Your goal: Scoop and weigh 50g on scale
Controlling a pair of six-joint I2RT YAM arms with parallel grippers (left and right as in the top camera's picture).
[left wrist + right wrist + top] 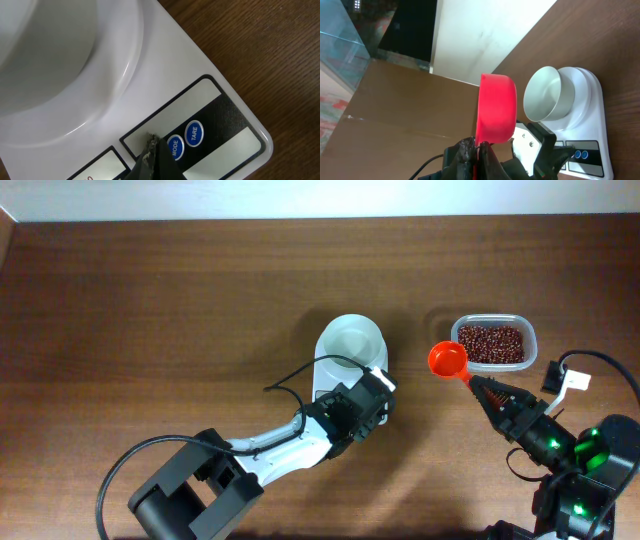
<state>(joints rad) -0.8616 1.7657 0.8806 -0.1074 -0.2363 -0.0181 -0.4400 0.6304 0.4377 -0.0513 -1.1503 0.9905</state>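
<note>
left gripper [150, 152] pressed together, tip at scale [165, 75] panel beside mode button [175, 146] | right gripper [476, 384] pinching red scoop [447, 359] handle, right of scale, beside beans [490, 343]

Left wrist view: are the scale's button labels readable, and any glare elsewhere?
Left wrist: on the scale, MODE button and TARE button read crisply; left hand blurs at bottom edge. Overhead: even light, soft shadows on the table. Right wrist: red scoop is slightly soft.

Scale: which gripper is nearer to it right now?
Left. The left gripper is shut over the button panel of the scale. The right gripper is off to the side, holding the red scoop beside the bean tub.
</note>
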